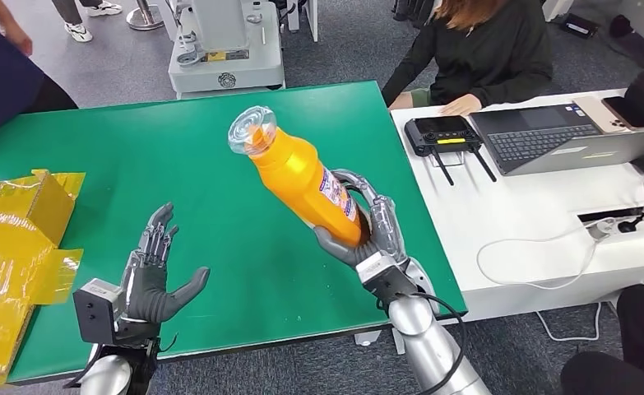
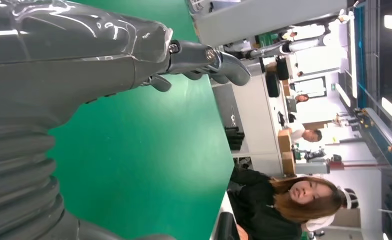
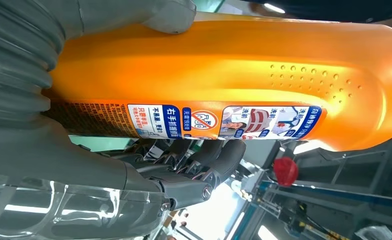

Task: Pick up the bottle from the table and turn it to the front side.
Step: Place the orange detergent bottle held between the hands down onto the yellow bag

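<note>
An orange bottle (image 1: 298, 174) with a clear cap and a blue-and-white label (image 3: 224, 121) is lifted off the green table (image 1: 220, 148), tilted with its cap toward the far left. My right hand (image 1: 368, 234) grips its lower end, thumb on one side and fingers (image 3: 204, 160) wrapped around the other. In the right wrist view the bottle (image 3: 234, 75) lies close against the palm. My left hand (image 1: 154, 267) hovers over the near left part of the table, palm facing right, fingers apart and holding nothing; its fingers (image 2: 209, 57) reach out above the green surface.
Yellow crumpled packaging (image 1: 18, 247) lies at the table's left edge. A white desk (image 1: 532, 214) to the right carries a laptop (image 1: 565, 136) and a black controller (image 1: 442, 136); a person in black (image 1: 474, 49) sits behind it. A white machine base (image 1: 224, 49) stands beyond the table.
</note>
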